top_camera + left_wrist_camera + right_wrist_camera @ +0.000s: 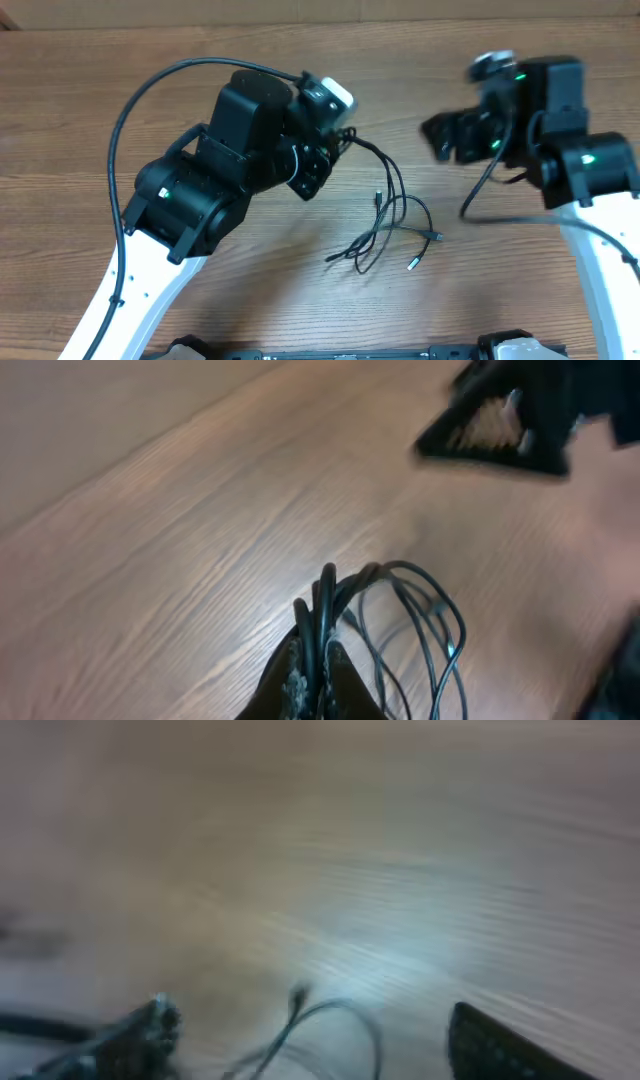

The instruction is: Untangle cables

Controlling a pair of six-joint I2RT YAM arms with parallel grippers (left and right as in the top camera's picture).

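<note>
Left hand point(318, 665) is pinched shut on the cables point(392, 222) at their bunched end, and the loops trail down-right from it across the tabletop point(270, 290). Right hand point(447, 136) hangs right of the loops, apart from them, its fingers spread wide.

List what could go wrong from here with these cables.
1. The left hand pinches several strands of the cables together, so pulling may tighten the crossing loops rather than free them.
2. The right hand looks motion-blurred; a fast approach could miss a thin strand or bump the left hand.
3. The plug ends lie loose and might snag in a loop.
</note>
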